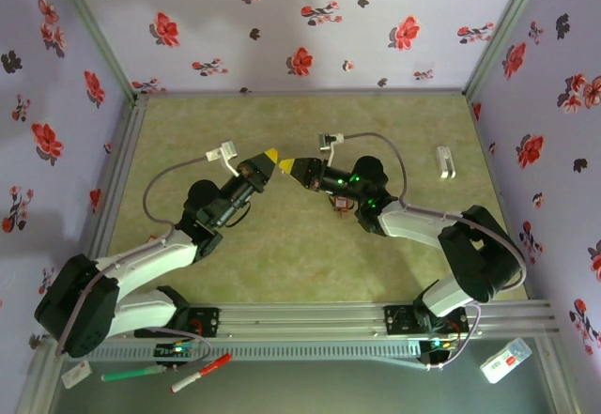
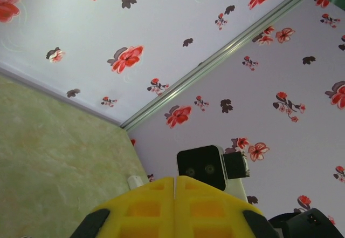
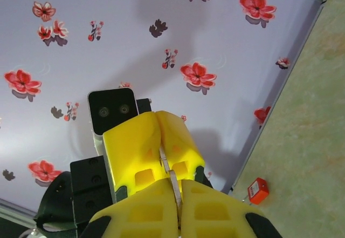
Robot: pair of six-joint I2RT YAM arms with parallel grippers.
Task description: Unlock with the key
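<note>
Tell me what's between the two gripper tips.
Right wrist view: the left gripper and right gripper meet tip to tip, only a pale sliver, possibly the key, between them.

Robot lab test booth, floral-papered walls, mottled green tabletop, slotted aluminium rail along the near edge

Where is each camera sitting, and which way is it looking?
Top camera: above and behind the arms, looking down at the table; both arms show, with the left gripper and right gripper nearly tip to tip.
Left wrist camera: on the left arm, looking past the left gripper at the right arm's camera and the flowered wall.
Right wrist camera: on the right arm, looking past the right gripper at the left arm's camera and the red lock.
Shared: each wrist view shows the other's camera.
</note>
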